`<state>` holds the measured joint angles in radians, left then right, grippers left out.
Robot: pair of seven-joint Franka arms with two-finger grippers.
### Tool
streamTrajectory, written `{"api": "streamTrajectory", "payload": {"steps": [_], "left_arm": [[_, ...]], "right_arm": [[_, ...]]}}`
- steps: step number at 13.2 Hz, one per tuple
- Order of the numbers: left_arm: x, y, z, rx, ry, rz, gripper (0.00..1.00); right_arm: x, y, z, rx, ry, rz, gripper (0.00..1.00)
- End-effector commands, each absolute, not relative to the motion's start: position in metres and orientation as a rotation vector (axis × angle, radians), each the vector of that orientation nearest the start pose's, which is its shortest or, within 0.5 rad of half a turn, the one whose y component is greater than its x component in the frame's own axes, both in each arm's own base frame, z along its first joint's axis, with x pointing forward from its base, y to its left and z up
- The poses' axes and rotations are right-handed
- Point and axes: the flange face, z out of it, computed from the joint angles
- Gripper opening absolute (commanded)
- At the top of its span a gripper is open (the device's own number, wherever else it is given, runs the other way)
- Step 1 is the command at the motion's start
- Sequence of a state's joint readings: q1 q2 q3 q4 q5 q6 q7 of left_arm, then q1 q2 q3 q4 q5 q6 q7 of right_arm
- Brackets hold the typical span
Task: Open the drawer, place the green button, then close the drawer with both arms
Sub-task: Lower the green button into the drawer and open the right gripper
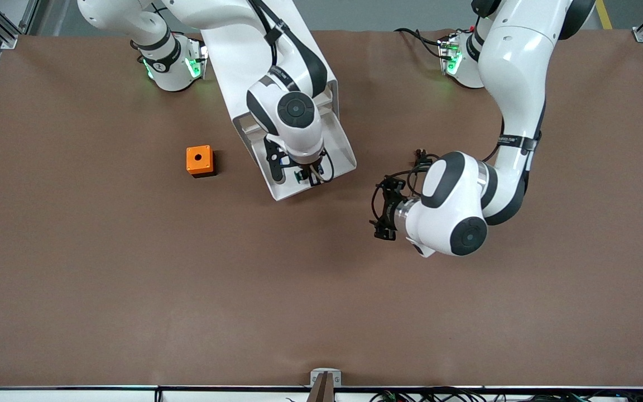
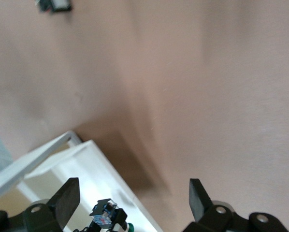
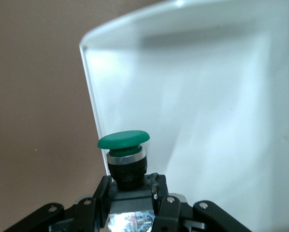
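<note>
The white drawer stands pulled open from its white cabinet near the robots' bases. My right gripper is over the drawer's front part, shut on the button. In the right wrist view the button has a round green cap and black body, gripped at its base by the right gripper, over the drawer's white inside. My left gripper is open and empty, high over the table beside the drawer toward the left arm's end. In the left wrist view the fingers stand wide apart, with the drawer's corner and the held button in sight.
An orange box with a hole sits on the brown table beside the drawer, toward the right arm's end. A small dark object shows on the table in the left wrist view.
</note>
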<state>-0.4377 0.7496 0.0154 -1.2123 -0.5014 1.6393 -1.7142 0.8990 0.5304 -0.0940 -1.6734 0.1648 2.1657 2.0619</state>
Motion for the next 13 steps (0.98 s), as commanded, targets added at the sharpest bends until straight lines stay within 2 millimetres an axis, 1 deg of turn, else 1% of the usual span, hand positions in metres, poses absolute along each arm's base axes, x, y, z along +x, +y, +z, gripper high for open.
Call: {"api": "streamTrajectory", "payload": {"steps": [1,2,3,4,5,7,8,9,11,12,13], "left_arm": [[0.639,-0.332,0.328,-2.483,-1.752,0.803,0.99],[0.64,-0.329,0.331,-2.557,-1.676,0.781,0.99],[0.638,-0.331,0.331,-2.605,-1.609,0.757,1.0],[0.638,-0.331,0.333,-2.64,-1.553,0.719,0.99],[0.638,-0.329,0.337,-2.671,-1.51,0.691,0.99],[0.637,-0.33,0.338,-2.765,-1.371,0.671,0.99],[0.638,-0.328,0.338,-2.812,-1.295,0.67,1.0],[0.638,-0.328,0.34,-2.862,-1.217,0.665,0.99],[0.638,-0.329,0.34,-2.955,-1.053,0.662,1.0],[0.636,-0.332,0.34,-3.007,-0.932,0.632,1.0],[0.634,-0.341,0.338,-3.051,-0.801,0.577,1.0]], "right_arm": [[0.452,0.498,0.278,-2.44,2.011,0.123,0.28],[0.449,0.5,0.278,-2.451,2.004,0.124,0.43],[0.447,0.501,0.278,-2.456,2.005,0.126,0.63],[0.448,0.5,0.278,-2.456,2.01,0.127,0.92],[0.448,0.499,0.283,-2.459,2.011,0.127,1.0],[0.455,0.493,0.292,-2.462,2.012,0.121,1.0],[0.462,0.487,0.301,-2.465,1.997,0.109,1.0],[0.472,0.476,0.309,-2.48,1.972,0.101,1.0],[0.499,0.447,0.334,-2.545,1.859,0.109,1.0],[0.51,0.436,0.347,-2.604,1.77,0.116,1.0],[0.525,0.417,0.36,-2.644,1.72,0.134,1.0]]}}
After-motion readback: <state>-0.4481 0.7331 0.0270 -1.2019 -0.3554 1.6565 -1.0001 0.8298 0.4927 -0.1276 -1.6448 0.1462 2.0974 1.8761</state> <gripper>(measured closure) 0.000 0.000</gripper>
